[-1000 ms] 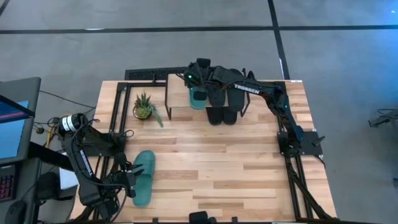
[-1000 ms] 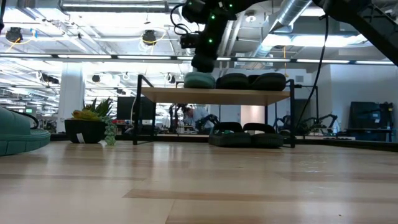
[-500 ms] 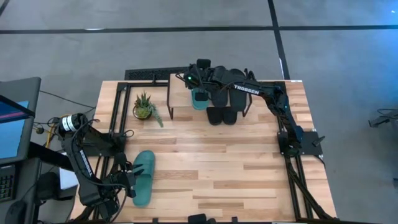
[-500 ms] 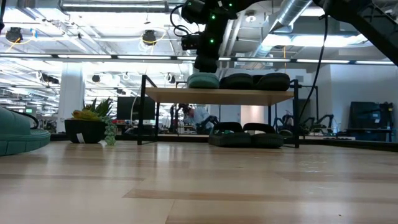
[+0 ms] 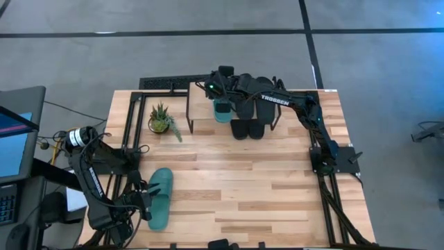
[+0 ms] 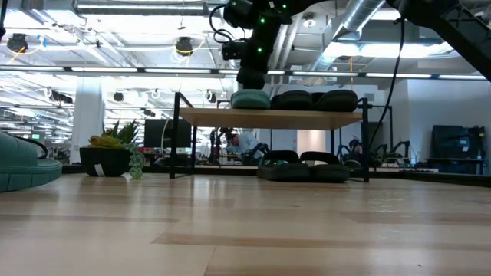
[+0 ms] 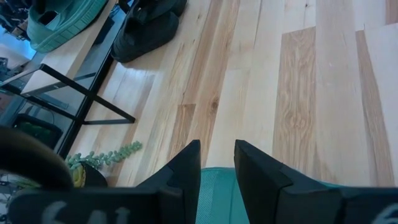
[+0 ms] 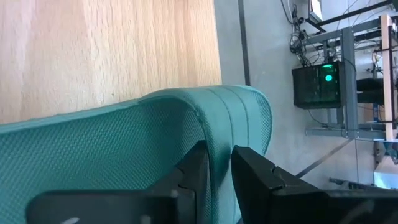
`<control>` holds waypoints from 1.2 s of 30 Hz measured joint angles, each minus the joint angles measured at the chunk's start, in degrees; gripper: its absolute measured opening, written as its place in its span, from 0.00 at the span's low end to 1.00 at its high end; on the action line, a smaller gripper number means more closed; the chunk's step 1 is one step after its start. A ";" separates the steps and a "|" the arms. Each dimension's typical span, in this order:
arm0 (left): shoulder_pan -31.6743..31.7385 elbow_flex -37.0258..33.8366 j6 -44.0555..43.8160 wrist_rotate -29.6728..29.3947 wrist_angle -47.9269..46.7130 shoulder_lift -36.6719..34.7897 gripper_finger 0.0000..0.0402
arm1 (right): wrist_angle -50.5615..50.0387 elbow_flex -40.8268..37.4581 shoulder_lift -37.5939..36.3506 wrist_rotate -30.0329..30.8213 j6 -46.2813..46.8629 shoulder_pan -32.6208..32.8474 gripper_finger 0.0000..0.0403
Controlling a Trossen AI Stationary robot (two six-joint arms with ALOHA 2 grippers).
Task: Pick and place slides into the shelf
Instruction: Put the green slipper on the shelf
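Right gripper (image 5: 220,104) at the upper centre of the frame, over the shelf (image 5: 200,105), fingers (image 8: 193,171) straddling the strap of a teal slide (image 8: 124,155) resting on the board; firm grip or loosened, cannot tell. Left gripper (image 7: 216,163) lower left, spread over the other teal slide (image 5: 160,197) on the table (image 5: 243,187).

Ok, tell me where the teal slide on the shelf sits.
High view: the teal slide lies on the shelf top at the table's far edge, beside the black slides, under the right gripper.

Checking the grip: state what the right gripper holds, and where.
Right gripper straddles the teal slide's strap edge on the shelf; a firm clamp cannot be told.
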 joint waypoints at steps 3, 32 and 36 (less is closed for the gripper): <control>0.00 0.00 0.00 0.02 0.01 0.00 0.22 | 0.08 0.00 0.00 -0.40 -0.16 0.00 0.16; 0.00 0.02 -0.04 0.31 0.03 0.00 0.22 | -2.46 0.01 -1.16 -2.27 -0.53 0.70 0.16; 0.00 0.00 -0.07 0.32 0.05 0.00 0.22 | -2.89 0.04 -1.31 -2.95 -0.13 0.70 0.16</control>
